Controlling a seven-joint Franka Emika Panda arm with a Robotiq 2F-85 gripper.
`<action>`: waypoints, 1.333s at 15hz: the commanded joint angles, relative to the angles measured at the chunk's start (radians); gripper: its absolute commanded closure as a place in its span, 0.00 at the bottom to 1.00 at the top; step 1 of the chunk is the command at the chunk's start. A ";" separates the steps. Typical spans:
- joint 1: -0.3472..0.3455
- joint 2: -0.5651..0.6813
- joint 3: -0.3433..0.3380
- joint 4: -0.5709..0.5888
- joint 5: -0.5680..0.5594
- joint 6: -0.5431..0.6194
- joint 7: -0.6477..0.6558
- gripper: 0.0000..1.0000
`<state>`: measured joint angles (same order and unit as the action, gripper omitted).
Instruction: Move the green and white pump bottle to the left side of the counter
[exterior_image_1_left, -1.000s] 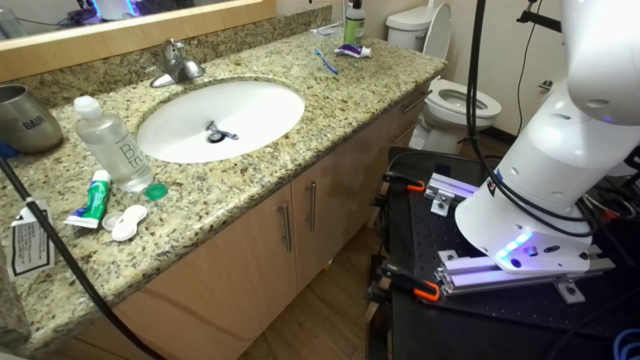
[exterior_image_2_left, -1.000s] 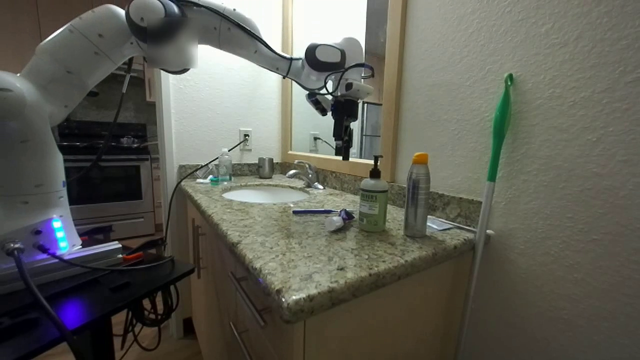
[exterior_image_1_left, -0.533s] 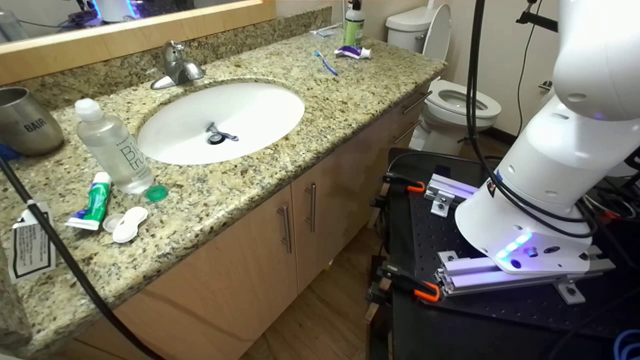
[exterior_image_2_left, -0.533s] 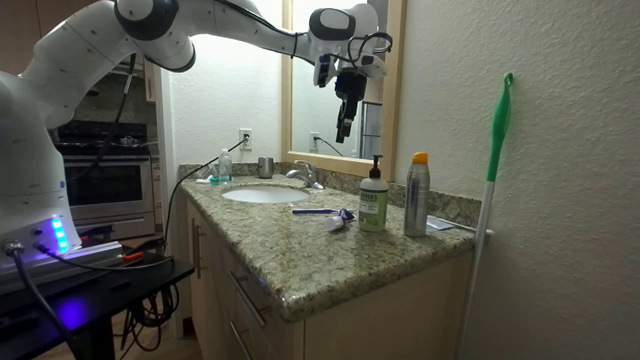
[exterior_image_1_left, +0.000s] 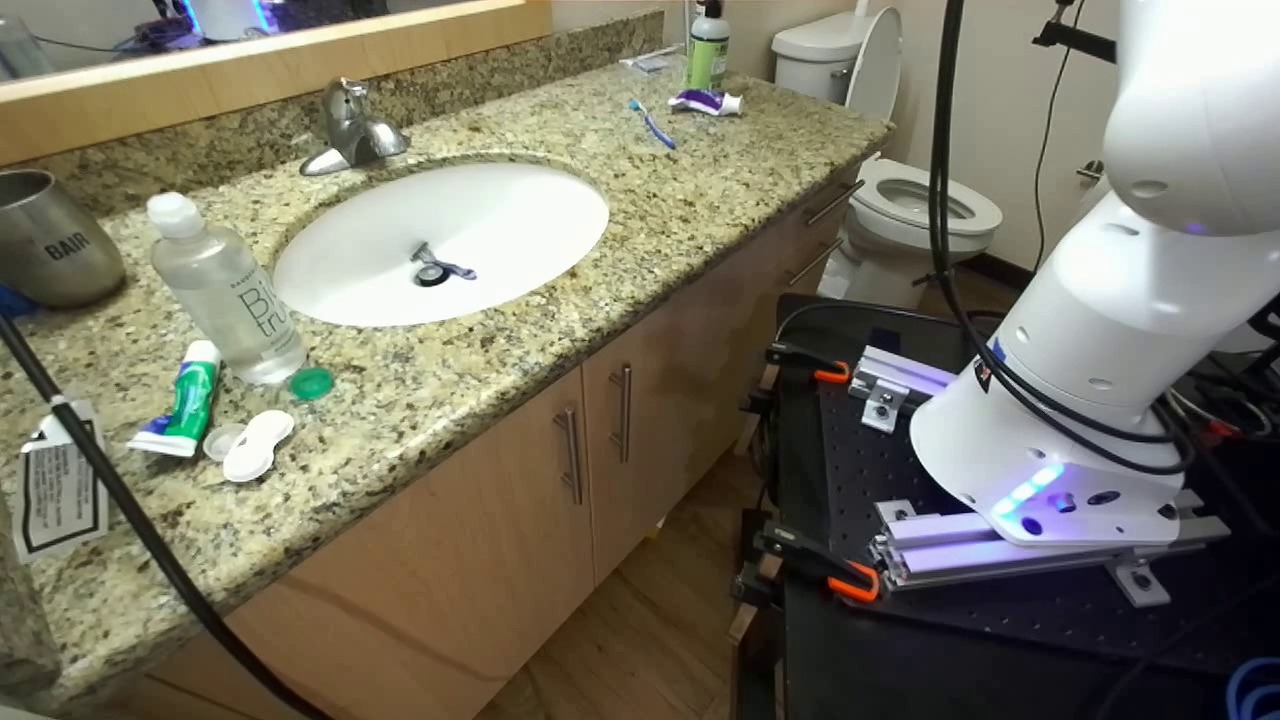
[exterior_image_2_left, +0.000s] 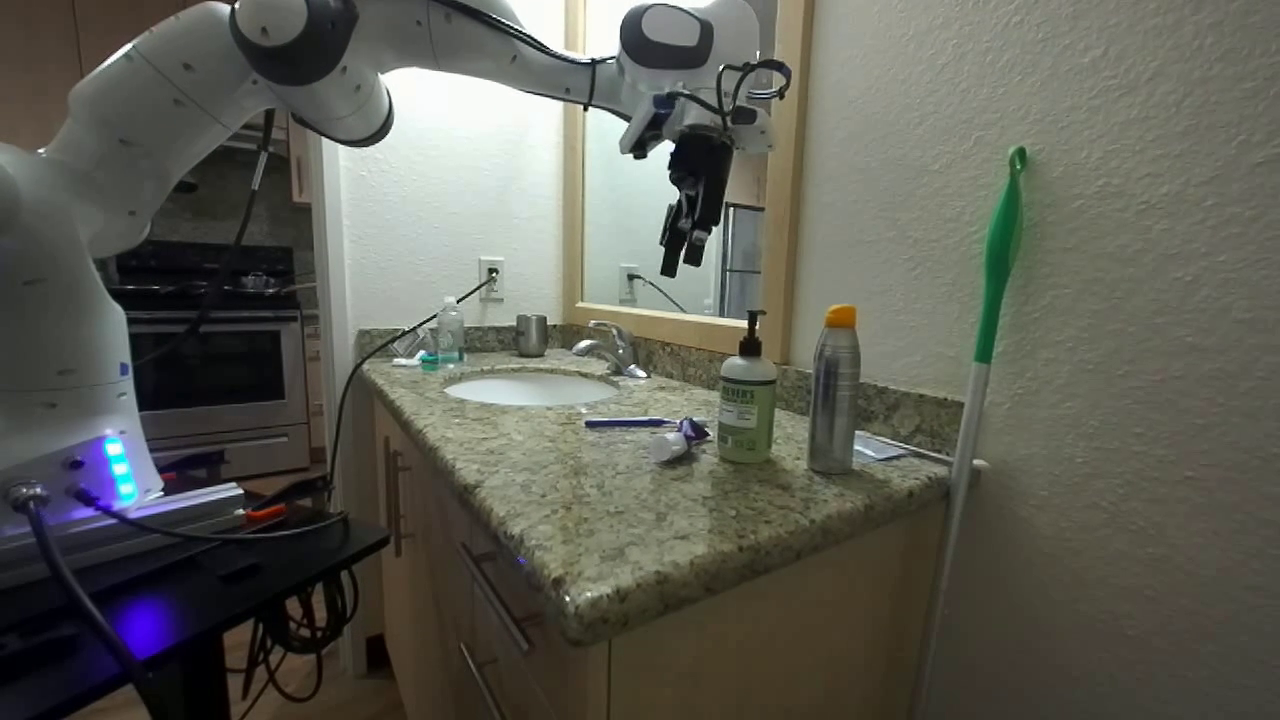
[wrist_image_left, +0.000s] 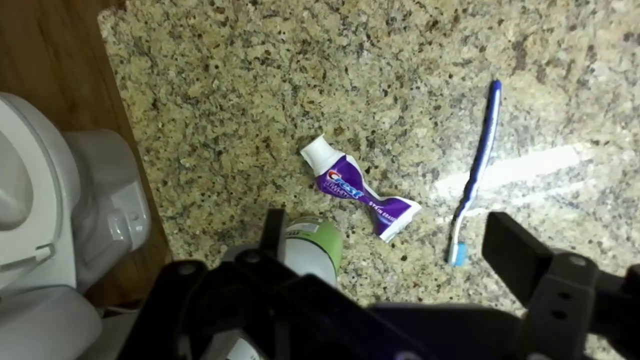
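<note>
The green and white pump bottle (exterior_image_2_left: 747, 410) stands upright on the granite counter (exterior_image_2_left: 560, 510); its pump head looks black. It also shows in an exterior view (exterior_image_1_left: 708, 55), near the toilet end. In the wrist view the bottle (wrist_image_left: 327, 237) is partly hidden behind one finger. My gripper (exterior_image_2_left: 681, 270) hangs in the air above the counter, higher than the bottle and tilted, over the area between the sink and the bottle. In the wrist view the gripper (wrist_image_left: 395, 245) has its fingers wide apart with nothing between them.
A silver spray can with yellow cap (exterior_image_2_left: 835, 400) stands beside the bottle. A purple toothpaste tube (wrist_image_left: 355, 185) and a toothbrush (wrist_image_left: 477, 170) lie nearby. The sink (exterior_image_1_left: 450, 240), faucet (exterior_image_1_left: 350, 130), clear bottle (exterior_image_1_left: 225, 290), metal cup (exterior_image_1_left: 60, 240) and green tube (exterior_image_1_left: 190, 395) are farther along.
The arm's wrist and gripper have risen and turned over the counter, with the gripper now tilted. Its two fingers now show separately. The bottle has not moved.
</note>
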<state>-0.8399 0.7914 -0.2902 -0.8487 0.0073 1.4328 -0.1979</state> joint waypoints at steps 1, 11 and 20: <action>-0.012 0.069 0.031 0.072 -0.012 -0.034 -0.174 0.00; -0.062 0.084 0.015 0.165 -0.104 0.189 -0.414 0.00; -0.141 0.207 0.025 0.267 -0.153 0.146 -0.420 0.00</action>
<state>-0.9342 0.9194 -0.2875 -0.6775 -0.1040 1.6233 -0.6114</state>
